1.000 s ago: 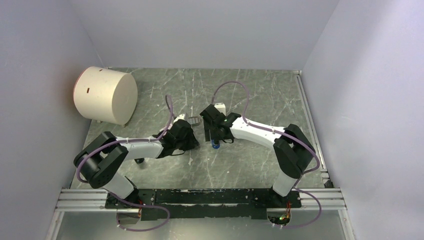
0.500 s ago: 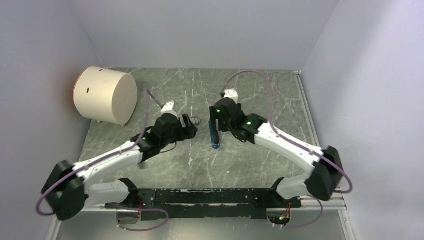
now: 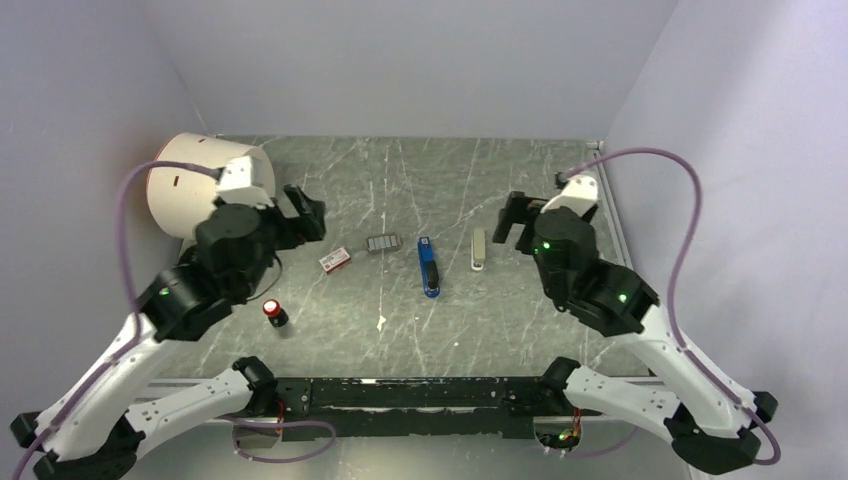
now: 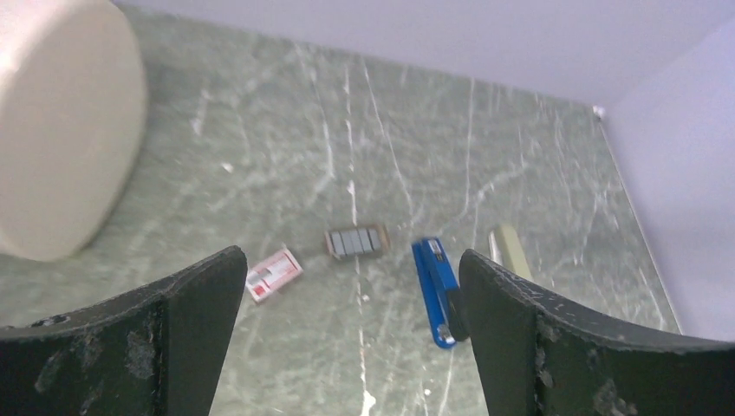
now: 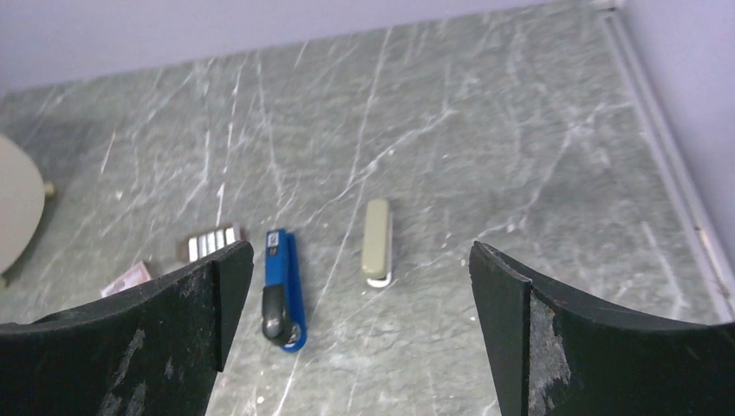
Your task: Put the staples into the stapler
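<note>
The blue stapler (image 3: 428,266) with a black end lies flat mid-table, lengthwise toward the arms; it also shows as stapler (image 4: 438,279) and stapler (image 5: 282,288). To its left sits a small tray of grey staples (image 3: 381,244), seen too as staples (image 4: 356,241) and staples (image 5: 208,243). My left gripper (image 3: 305,215) hangs high at the left, open and empty; its wrist view shows the gripper (image 4: 351,264) wide. My right gripper (image 3: 512,222) is raised at the right, also open and empty, gripper (image 5: 360,260).
A pale off-white bar (image 3: 479,250) lies right of the stapler. A red-and-white box (image 3: 335,259) lies left of the staples. A small red-capped bottle (image 3: 274,314) stands near front left. A large cream cylinder (image 3: 190,190) lies at the back left.
Both arms have pulled up and outward from the middle, away from the stapler. The left gripper has opened wide, the right a little wider. The stapler lies on the table.
</note>
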`<state>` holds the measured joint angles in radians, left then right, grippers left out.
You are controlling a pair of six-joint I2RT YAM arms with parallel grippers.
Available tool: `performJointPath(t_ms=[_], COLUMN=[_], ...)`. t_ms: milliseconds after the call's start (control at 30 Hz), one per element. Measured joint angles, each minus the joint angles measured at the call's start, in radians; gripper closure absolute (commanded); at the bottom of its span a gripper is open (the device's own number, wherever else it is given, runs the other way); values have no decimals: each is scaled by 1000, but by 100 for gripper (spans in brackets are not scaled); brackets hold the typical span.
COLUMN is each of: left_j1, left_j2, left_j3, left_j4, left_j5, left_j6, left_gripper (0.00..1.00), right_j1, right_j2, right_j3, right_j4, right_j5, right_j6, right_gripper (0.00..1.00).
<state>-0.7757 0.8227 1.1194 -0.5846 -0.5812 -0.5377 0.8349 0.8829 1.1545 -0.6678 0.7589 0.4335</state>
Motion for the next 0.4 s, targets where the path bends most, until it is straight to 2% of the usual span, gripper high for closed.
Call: performJointPath(t_ms=[233, 400], left_j1=[0, 0], left_j2=[-65, -90], left_j3=[246, 288], left_j4=[-173, -254], left_j5=[-118, -147], left_j6=[126, 154], left_gripper=[3, 3], right_j1=[-1, -1], right_j2=[-61, -51], right_j3=[80, 117], right_j4=[-112, -177], right_j5=[125, 166], right_j6=[1, 19], right_gripper=[0, 0])
